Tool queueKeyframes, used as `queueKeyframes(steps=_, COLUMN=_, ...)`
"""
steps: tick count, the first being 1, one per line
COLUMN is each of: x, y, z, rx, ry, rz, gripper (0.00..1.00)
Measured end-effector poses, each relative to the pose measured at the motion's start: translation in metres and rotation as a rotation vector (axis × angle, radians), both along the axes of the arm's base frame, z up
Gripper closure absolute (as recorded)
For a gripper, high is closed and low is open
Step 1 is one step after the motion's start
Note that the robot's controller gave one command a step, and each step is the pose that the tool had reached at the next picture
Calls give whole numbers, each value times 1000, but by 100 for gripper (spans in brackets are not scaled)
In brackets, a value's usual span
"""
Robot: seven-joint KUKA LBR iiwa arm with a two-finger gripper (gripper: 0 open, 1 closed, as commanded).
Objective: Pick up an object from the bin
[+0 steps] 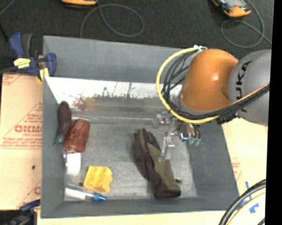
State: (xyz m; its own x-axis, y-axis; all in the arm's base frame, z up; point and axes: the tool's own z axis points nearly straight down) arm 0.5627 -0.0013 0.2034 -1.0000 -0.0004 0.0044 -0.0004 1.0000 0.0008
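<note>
The arm (205, 80) comes in from the right. Its orange cover and a loop of cables hide the bin's far right corner and part of the back wall. The arm is cut off at the right edge.

The bin (110, 61) holds six loose things, all lying apart from the arm's side except one.

The largest is a dark cloth (152, 168), brown and olive. It lies crumpled in a long strip, running from the middle of the floor toward the near right corner. What kind of cloth it is cannot be made out.

The gripper (168, 150) hangs over the upper right part of the cloth, with its metal tip at or on the fabric. I cannot tell whether it touches. Its tip is small and lost against the dark folds, so I cannot tell whether it is open or closed, or whether it has hold of anything.

The rest lie along the left wall, well apart from the gripper. A red-brown cylinder (77, 135) lies just beside a dark purple aubergine (63, 119), whose green end points toward the near side. Below them is a yellow block (98, 178) with a ridged top. To its left, near the cylinder, is a white piece (73, 163) of unclear shape. At the near wall lies a pen (85, 195) with a blue cap, just under the block.
</note>
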Motion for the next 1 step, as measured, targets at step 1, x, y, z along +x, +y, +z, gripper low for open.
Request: queueKeyframes(steps=1, x=1, y=0, z=5, rx=0, ry=-8, rz=0, gripper=0)
